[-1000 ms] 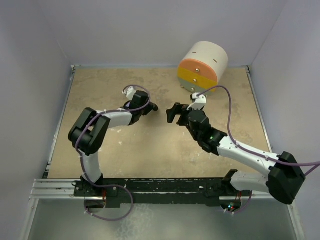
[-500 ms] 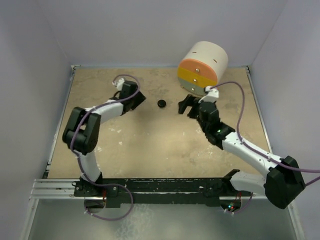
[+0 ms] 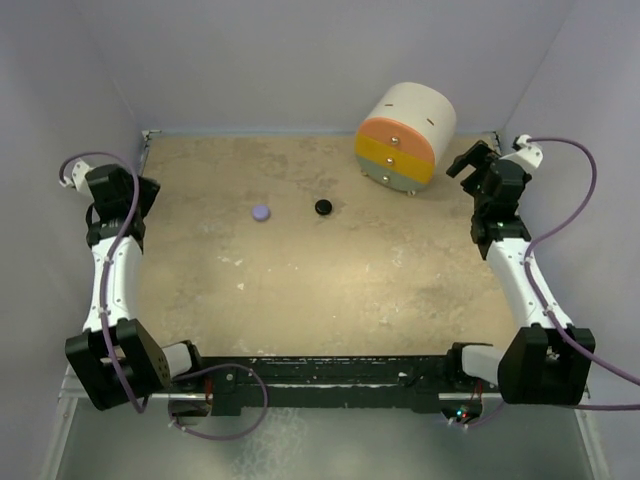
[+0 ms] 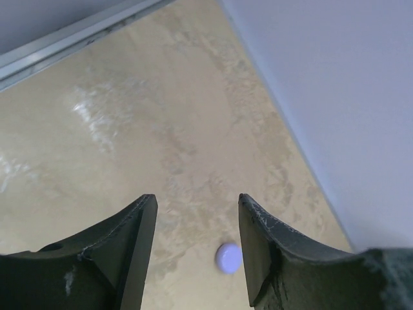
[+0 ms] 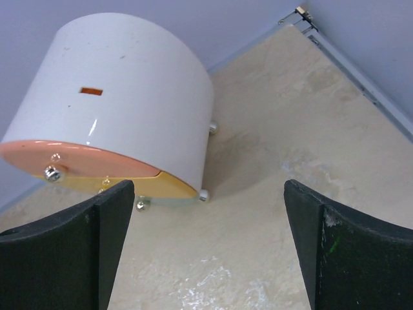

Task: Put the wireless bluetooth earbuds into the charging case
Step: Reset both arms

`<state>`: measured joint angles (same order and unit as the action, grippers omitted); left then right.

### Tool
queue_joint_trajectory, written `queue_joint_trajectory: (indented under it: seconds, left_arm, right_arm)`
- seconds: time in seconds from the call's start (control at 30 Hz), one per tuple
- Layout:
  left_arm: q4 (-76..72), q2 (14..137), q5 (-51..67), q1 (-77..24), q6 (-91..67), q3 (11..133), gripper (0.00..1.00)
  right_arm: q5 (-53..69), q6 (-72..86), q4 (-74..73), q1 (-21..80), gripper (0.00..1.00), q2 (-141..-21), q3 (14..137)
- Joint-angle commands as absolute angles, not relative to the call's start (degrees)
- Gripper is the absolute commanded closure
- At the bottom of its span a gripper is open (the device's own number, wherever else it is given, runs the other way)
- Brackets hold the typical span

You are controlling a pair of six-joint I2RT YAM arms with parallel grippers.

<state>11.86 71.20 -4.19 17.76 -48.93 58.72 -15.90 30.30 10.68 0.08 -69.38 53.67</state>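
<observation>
While both arms stand out at the side edges of the table (image 3: 300, 300), the biggest thing on it is the drum (image 3: 410, 125) at the far right, white with an orange and yellow face turned toward the near left. I take it for the charging case, though no slot for an earbud shows. The left arm (image 3: 110, 280) rises along the left edge and the right arm (image 3: 515, 270) along the right edge. The left gripper (image 4: 197, 206) has its fingers partly spread with nothing between them. The right gripper (image 5: 208, 187) is spread wide and also empty, looking at the drum just ahead and to its left. The 2 earbuds lie loose on the table, well apart from both grippers and outside the drum. The lilac earbud (image 3: 262, 212) sits left of centre toward the far side. The black earbud (image 3: 323, 207) sits to its right, between it and the drum. The left arm is nearer the lilac one, which shows in the left wrist view ahead of the fingers and close to the line of the right finger. So a straight reach with a slight shift should bracket it. Both earbuds look round from above, so I cannot tell any long axis, and the grip angle looks free.
</observation>
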Motion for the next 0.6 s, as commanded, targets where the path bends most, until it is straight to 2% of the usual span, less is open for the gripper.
queue_joint_trajectory:
  seconds: [0.0,0.57]
  left_arm:
    - [17.42,67.91,-0.48,20.49,-44.58,55.01,0.48]
    - [16.3,66.95,5.32,25.48,-43.51,52.32,0.48]
  right_arm:
    - [-9.77,27.73,10.41,-4.29,0.0,-68.22,54.82]
    - [-8.26,25.23,10.07,-7.18,0.0,-66.88,53.34]
